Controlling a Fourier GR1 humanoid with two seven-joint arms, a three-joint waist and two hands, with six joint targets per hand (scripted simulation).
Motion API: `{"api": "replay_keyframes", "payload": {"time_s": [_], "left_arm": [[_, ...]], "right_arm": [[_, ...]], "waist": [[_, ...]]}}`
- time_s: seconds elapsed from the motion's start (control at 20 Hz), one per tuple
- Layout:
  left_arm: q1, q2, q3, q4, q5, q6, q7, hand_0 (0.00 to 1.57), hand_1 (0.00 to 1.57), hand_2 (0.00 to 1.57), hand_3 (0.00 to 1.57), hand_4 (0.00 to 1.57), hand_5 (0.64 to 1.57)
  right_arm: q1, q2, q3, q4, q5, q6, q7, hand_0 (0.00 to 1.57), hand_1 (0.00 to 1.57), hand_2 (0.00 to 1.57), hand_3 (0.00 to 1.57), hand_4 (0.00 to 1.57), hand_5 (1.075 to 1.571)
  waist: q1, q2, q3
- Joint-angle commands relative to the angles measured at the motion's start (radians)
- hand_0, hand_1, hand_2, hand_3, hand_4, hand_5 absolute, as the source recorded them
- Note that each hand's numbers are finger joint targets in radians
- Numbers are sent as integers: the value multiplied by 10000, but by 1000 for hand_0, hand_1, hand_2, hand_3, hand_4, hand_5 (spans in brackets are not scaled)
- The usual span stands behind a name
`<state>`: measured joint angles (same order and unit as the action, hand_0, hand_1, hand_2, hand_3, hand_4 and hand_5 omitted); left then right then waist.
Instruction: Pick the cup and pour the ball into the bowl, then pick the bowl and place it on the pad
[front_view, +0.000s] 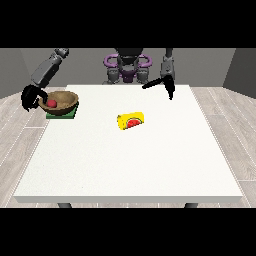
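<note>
Front view of the white surface (130, 160) with the robot at its far edge. A brown bowl (61, 100) sits on a dark green pad (62, 114) at the far corner of the surface on the view's left, close to that side edge. A red ball (51, 103) lies inside the bowl, against the wall nearest the view's left.

The robot hand at the view's left (31, 96) is at the bowl's outer side, beyond the surface's edge, with its black fingers curled downward around the rim; the fingertips appear to touch the bowl's wall. Its grey arm rises toward the upper right.

A yellow cup (131, 120) lies on its side near the middle of the surface, somewhat toward the far edge, well apart from the bowl and pad. A red and green watermelon-slice design shows on the cup's side facing the camera.

The robot hand at the view's right (167, 86) hangs above the far edge of the surface, right of the robot's torso, holding nothing. Its fingers look relaxed and extended, with 1 part pointing toward the view's left and the rest pointing downward. It is well apart from the cup.
</note>
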<state>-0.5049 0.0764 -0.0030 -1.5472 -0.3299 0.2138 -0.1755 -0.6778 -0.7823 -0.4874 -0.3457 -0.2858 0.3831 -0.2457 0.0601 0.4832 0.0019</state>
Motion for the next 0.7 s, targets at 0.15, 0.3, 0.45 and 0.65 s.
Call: {"api": "replay_keyframes", "payload": {"time_s": [0.15,0.3,0.45,0.65], "left_arm": [[969,-300,-533,-806,18,-184,128,0,0,0,0,0,1566],[778,191,103,-660,418,-493,178,0,0,0,0,0,1566],[411,28,-66,-1118,145,-252,772,0,0,0,0,0,1566],[1179,-104,-378,-1225,267,-471,180,0,0,0,0,0,1565]], "right_arm": [[-344,-456,-299,614,-343,153,910,1571,1571,1571,263,736,1570],[10,-393,5,530,-104,479,840,1571,1571,1571,1080,737,1570],[-135,-332,389,306,355,256,343,1571,1571,1571,927,711,1570],[320,-102,712,338,782,-348,-2,1571,1571,1571,1207,675,1558]], "waist": [[193,-450,-7],[54,-475,-9],[22,-46,0],[280,-191,-6]]}}
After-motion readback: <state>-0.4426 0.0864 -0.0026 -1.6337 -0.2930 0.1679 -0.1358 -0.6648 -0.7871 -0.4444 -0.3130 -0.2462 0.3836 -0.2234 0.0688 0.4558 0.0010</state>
